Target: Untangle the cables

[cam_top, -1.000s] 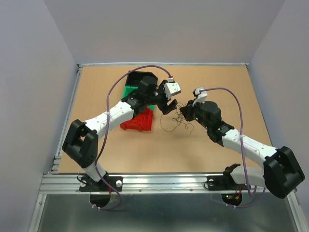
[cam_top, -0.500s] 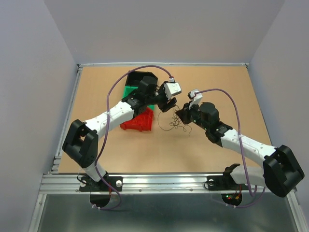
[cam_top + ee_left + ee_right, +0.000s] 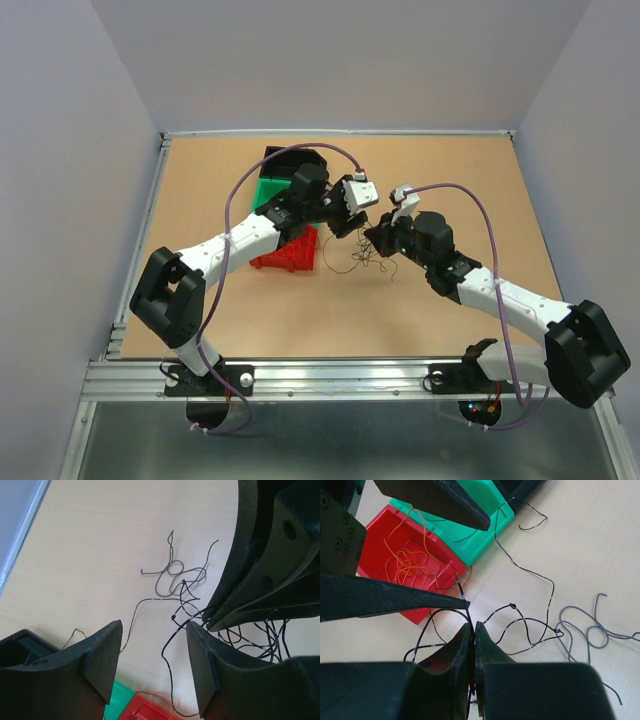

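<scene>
Left gripper (image 3: 341, 222) and right gripper (image 3: 377, 236) nearly meet above the cables (image 3: 365, 258) on the table (image 3: 450, 180), seen overhead. Left wrist: left gripper (image 3: 152, 665) spread apart over the cables (image 3: 175, 577). Right wrist: right gripper (image 3: 474, 640) pinched on a black strand (image 3: 460, 585), orange wires (image 3: 407, 560) in the red bin (image 3: 437, 547).
</scene>
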Robot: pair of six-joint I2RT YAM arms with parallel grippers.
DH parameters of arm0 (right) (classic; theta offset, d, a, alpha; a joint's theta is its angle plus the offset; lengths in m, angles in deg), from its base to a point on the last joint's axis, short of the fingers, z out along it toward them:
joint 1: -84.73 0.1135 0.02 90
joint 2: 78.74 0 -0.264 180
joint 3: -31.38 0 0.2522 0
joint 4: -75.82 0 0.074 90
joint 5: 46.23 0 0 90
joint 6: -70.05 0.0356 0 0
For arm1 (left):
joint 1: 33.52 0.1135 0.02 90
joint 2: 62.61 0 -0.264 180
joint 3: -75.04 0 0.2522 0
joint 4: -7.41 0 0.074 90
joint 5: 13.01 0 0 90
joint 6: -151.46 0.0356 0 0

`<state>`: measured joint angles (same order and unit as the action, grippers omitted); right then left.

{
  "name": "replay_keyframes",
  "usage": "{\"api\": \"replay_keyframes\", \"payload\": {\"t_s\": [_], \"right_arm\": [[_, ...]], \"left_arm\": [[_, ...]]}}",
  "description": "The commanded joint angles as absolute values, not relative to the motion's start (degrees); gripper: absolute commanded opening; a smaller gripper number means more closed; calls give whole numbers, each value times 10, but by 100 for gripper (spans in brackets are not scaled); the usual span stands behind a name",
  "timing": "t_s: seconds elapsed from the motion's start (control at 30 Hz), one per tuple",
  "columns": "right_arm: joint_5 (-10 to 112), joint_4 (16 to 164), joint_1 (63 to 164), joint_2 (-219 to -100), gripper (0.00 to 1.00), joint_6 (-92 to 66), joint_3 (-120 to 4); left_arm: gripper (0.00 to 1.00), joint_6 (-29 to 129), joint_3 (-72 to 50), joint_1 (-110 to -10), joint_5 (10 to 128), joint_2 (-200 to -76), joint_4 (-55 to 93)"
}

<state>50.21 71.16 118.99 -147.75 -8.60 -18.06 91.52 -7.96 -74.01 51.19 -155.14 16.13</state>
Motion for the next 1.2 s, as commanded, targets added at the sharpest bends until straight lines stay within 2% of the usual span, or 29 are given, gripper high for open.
{"api": "replay_keyframes", "payload": {"t_s": [0.0,0.07,0.2,0.37,0.5,0.53,0.6,0.73,0.87,0.93,0.97,1.03,1.17], "right_arm": [[491,702,1197,-1460,6,-88,-219],[490,702,1197,-1460,6,-88,-218],[497,702,1196,-1458,6,-87,-218],[515,696,1196,-1454,6,-86,-216],[512,695,1196,-1454,6,-87,-211],[511,695,1196,-1453,6,-87,-209],[504,694,1196,-1453,6,-86,-207],[441,687,1196,-1461,11,-74,-193],[272,687,1196,-1477,15,-50,-180],[212,687,1196,-1486,21,-46,-177],[157,687,1196,-1497,28,-42,-178],[105,687,1193,-1515,29,-38,-184],[91,690,1180,-1556,29,-26,-202]], "left_arm": [[70,938,-66,-744,508,-1528,140],[73,947,-55,-743,510,-1520,140],[74,949,-53,-744,515,-1522,140],[63,944,-79,-747,504,-1558,152],[40,937,-78,-749,507,-1561,134],[20,930,-79,-748,509,-1559,132],[0,922,-79,-748,517,-1556,123],[0,906,-66,-747,548,-1537,105],[0,892,-53,-747,575,-1500,97],[0,886,-48,-747,577,-1487,99],[0,884,-47,-747,578,-1475,101],[0,878,-46,-747,583,-1463,105],[0,870,-54,-746,601,-1456,125]]}}
